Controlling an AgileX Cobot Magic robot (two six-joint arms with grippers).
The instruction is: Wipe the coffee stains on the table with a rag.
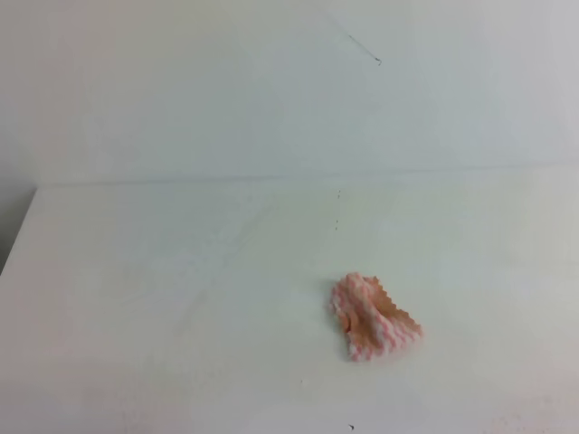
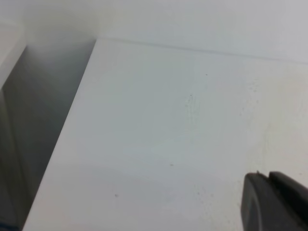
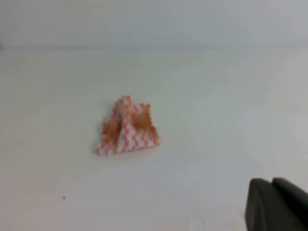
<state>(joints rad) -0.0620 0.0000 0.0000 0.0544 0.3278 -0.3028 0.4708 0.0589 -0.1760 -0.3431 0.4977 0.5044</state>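
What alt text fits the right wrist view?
A crumpled pink-and-white zigzag rag with brownish stained patches lies alone on a plain white table, left of centre. The dark tip of the right gripper shows at the lower right corner, shut and well clear of the rag.

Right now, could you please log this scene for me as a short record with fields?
surface: white table, a few tiny dark specks
rag: pink-and-white zigzag-striped rag, crumpled into a peaked heap, right of centre in the high view
rag marks: tan-brown staining in its folds
coffee stain: none visible on the bare table
left gripper: left gripper at the lower right edge of its own view, jaws together, nothing held, over bare table
right gripper: right gripper shut, empty, apart from the rag
contact: neither gripper touches the rag
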